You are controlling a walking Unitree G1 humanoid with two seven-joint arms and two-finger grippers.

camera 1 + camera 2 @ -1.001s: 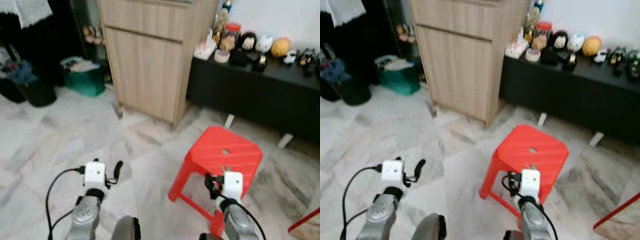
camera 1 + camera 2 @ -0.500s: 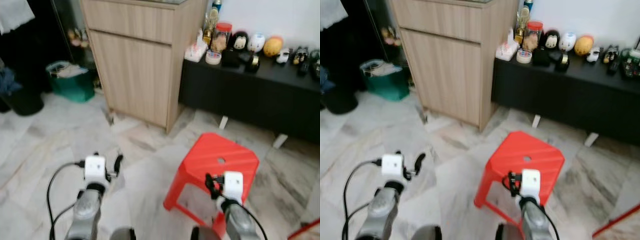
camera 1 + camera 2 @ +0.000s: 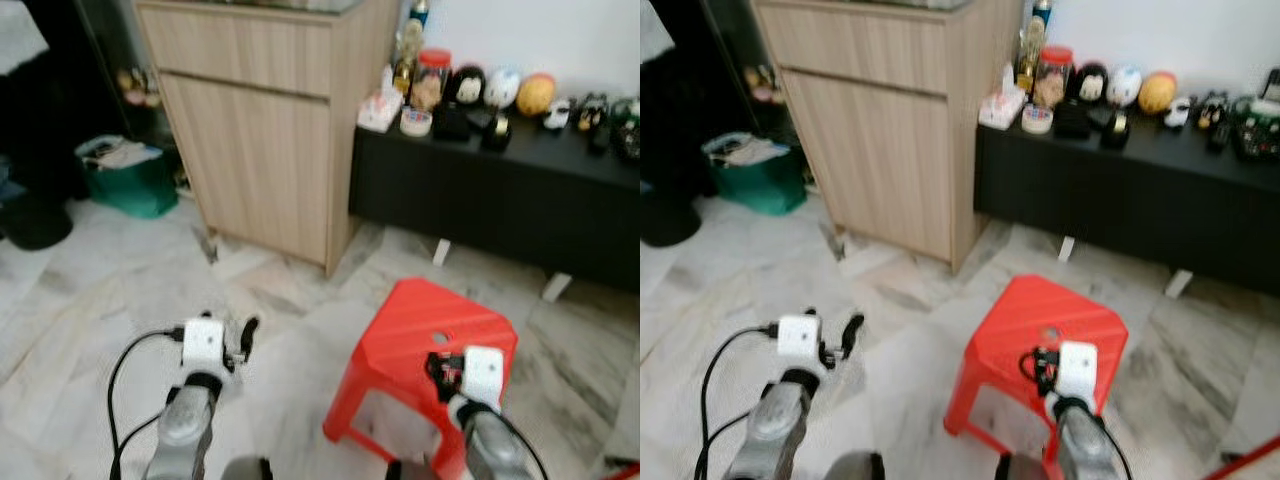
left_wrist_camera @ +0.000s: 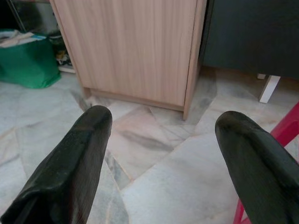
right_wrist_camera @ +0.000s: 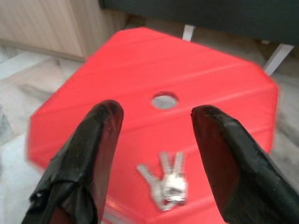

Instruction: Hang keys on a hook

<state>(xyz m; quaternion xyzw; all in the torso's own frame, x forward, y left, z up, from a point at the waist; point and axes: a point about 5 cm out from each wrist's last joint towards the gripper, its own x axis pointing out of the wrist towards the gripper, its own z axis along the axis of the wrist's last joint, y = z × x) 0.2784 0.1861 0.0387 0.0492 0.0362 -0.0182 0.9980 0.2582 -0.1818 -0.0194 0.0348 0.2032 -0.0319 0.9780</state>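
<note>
On stool (image 5: pixel 140 93), keys (image 5: pixel 164 184) lie at 6 o'clock from hole; right gripper (image 5: pixel 156 154) above, fingers spread; left gripper (image 4: pixel 163 154) spread, idle; step: approach; next: descend, pinch keys.

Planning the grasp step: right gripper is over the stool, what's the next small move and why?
Probably lower the right gripper straight down onto the keys and close. In the right wrist view its fingers are spread open above the red stool, and the keys lie flat on the seat between them, near the hole, not yet touched. The left gripper hangs open over the floor.
</note>
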